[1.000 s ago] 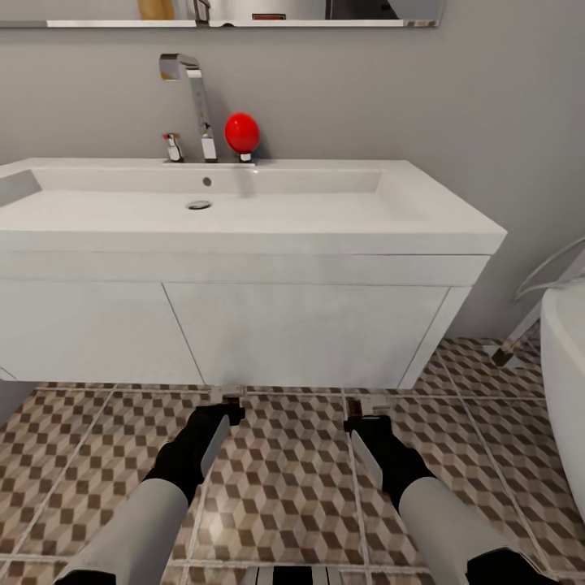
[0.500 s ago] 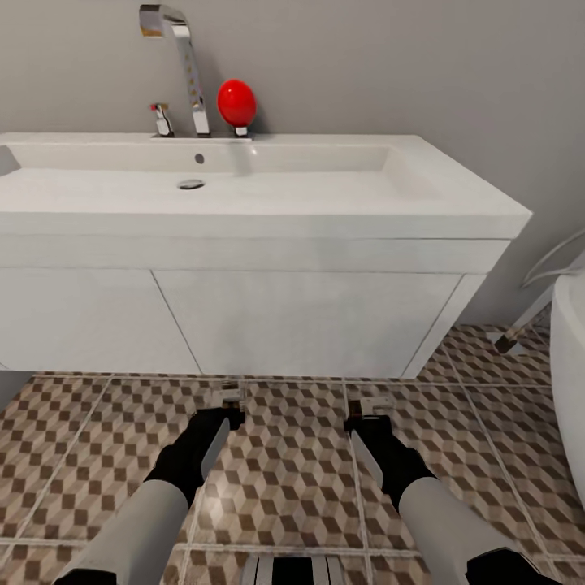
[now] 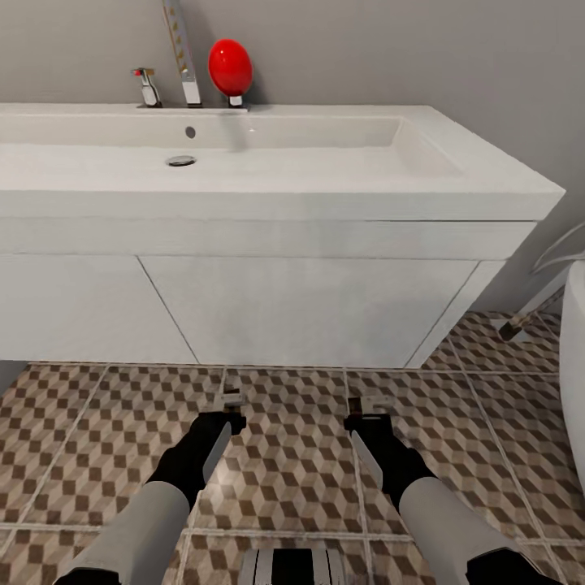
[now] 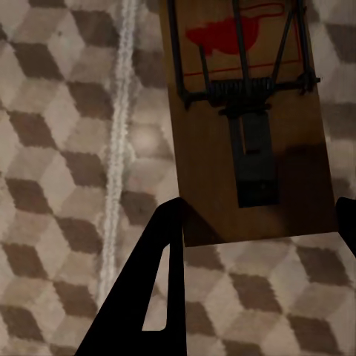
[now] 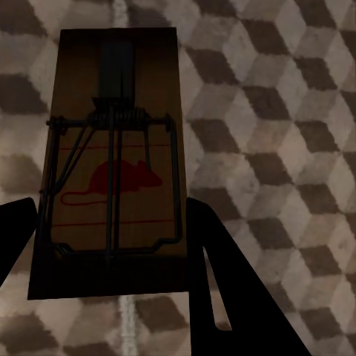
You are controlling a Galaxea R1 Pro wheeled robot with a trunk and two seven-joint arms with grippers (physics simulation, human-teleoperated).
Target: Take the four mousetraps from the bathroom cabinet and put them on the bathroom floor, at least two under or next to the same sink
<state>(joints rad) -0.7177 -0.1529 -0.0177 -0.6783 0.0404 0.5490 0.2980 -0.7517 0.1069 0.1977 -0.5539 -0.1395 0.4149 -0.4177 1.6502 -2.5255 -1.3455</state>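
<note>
At lower left of the head view my left gripper [image 3: 230, 404] pinches a mousetrap [image 4: 248, 119] between its jaws, above the bathroom floor [image 3: 73, 431]. At lower centre-right my right gripper [image 3: 367, 408] clamps a second mousetrap [image 5: 115, 159] the same way. The sink [image 3: 325, 175] spans the upper frame, just ahead of both.

1. The head view is bright, evenly lit and sharp.
2. A soft shadow lies under the sink [image 3: 325, 187].
3. Both wrist views are dim, soft and slightly blurred.
</note>
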